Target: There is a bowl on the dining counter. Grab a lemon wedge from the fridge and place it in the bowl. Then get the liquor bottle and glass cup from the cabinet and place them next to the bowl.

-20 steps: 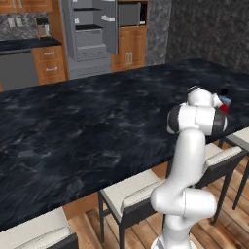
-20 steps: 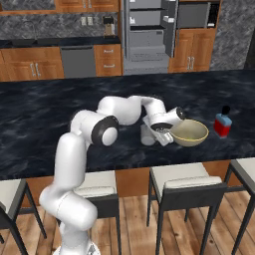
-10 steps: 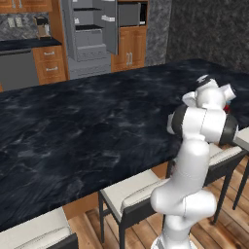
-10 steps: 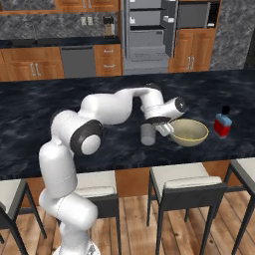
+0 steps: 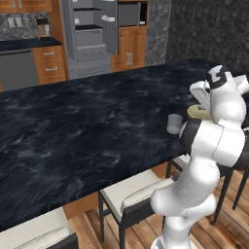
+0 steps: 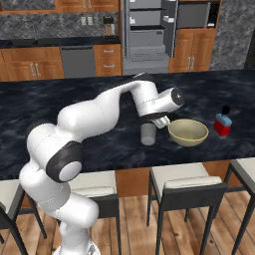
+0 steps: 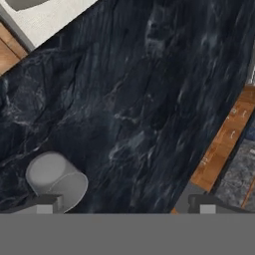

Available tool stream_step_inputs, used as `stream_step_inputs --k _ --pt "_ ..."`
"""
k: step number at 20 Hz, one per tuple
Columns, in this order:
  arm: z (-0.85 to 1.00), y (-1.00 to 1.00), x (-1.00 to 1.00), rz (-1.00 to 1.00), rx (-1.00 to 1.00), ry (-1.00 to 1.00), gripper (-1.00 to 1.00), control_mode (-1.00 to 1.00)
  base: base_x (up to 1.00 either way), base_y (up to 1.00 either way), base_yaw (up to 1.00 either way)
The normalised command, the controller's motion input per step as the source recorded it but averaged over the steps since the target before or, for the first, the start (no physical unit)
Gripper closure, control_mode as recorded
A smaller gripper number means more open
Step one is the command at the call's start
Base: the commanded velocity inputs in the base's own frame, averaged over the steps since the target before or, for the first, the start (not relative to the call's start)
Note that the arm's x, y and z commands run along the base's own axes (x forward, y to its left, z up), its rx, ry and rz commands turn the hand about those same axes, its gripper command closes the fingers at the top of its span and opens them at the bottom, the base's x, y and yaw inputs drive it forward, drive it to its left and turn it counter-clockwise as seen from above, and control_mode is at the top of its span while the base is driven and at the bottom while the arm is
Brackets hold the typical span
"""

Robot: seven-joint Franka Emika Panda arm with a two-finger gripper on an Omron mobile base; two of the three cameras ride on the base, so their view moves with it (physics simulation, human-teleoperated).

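- The gripper [image 7: 119,206] hangs over the dining counter [image 6: 74,144], jaws spread wide, holding nothing.
- The glass cup [image 6: 148,134] stands near the counter's front edge, just beside the bowl [image 6: 188,132].
- The liquor bottle [image 6: 223,123] stands beyond the bowl.

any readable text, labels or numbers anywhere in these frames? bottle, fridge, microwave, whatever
None can be read.
Red bottle on the counter: no label lettering can be made out.
Fridge and microwave: no legible brand or digits; too small to tell.
Bowl and glass cup: plain surfaces, no markings.
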Motion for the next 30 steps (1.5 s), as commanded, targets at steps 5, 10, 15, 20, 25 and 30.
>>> stream_step_inputs --k 5,10,15,20,25,30 --pt "0.86 0.29 -0.59 0.00 0.00 -0.06 -1.00 -1.00 0.00 0.00 0.00" --pt "0.72 0.39 -0.57 0.00 0.00 -0.06 -1.00 -1.00 0.00 0.00 0.00" --pt "0.62 0.45 -0.61 0.00 -0.01 -0.06 -1.00 -1.00 0.00 0.00 0.00" --pt "0.53 0.49 -0.55 0.00 -0.03 -0.05 -1.00 -1.00 0.00 0.00 0.00" --pt "0.39 0.48 -0.51 0.00 -0.05 -0.05 -1.00 -1.00 0.00 0.00 0.00" --pt "0.22 0.43 -0.51 0.00 -0.07 -0.07 -1.00 -1.00 0.00 0.00 0.00"
